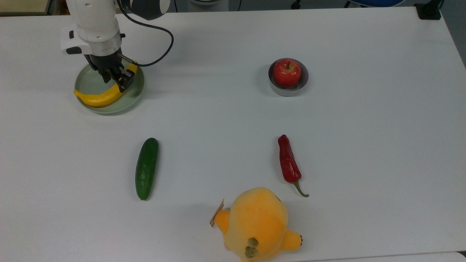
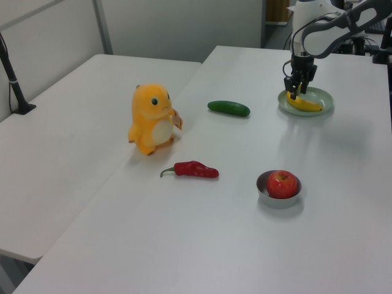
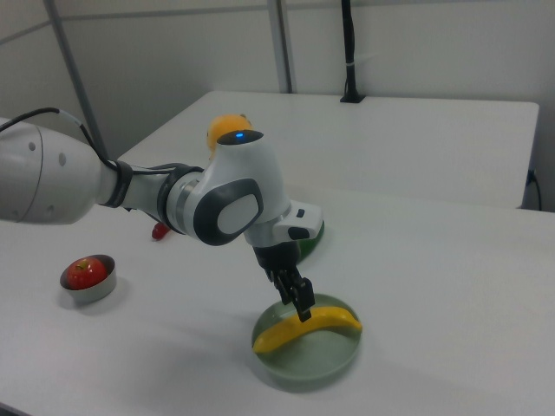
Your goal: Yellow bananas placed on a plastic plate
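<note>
The yellow banana lies curved across the round, pale grey-green plastic plate at the top view's upper left. Both its ends reach the rim. My gripper points down over the banana's right half and is opening. In the left view the banana rests in the plate at the far right, with the gripper at its left end. The right view has the gripper opening at the top of the banana, low over the plate.
A green cucumber lies below the plate in the top view. A red chili is to its right. A red apple sits in a small grey metal dish. An orange-yellow plush toy stands at the front edge.
</note>
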{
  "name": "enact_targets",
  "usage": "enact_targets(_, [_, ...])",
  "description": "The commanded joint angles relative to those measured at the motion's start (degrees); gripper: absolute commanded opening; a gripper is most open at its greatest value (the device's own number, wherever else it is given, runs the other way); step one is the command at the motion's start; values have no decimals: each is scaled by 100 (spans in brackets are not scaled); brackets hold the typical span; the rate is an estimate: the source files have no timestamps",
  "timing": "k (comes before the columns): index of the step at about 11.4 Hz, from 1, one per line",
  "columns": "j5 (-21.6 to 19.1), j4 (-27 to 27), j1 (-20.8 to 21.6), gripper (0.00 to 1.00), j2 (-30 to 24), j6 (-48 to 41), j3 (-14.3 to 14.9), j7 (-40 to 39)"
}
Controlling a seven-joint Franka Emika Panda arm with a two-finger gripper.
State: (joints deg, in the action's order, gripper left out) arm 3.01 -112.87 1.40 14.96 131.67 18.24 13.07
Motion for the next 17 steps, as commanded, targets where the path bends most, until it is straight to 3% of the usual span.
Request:
enact_targets(1, [-81,-51,18,89,-55,61,31,82])
enact_targets(2, [-81,-24,26,100,-81,26,31,82])
enact_targets(8, [-247,633,53,100,-493,-1299,-22,90])
enact_targets(10, [-624,1133,79,100,-678,-1870,-39,108])
enact_targets(12, [-749,1853,123,100,-697,-2651,-92,108])
enact_targets(17, [-793,2743,27,100,-1109,-3987,-970,362])
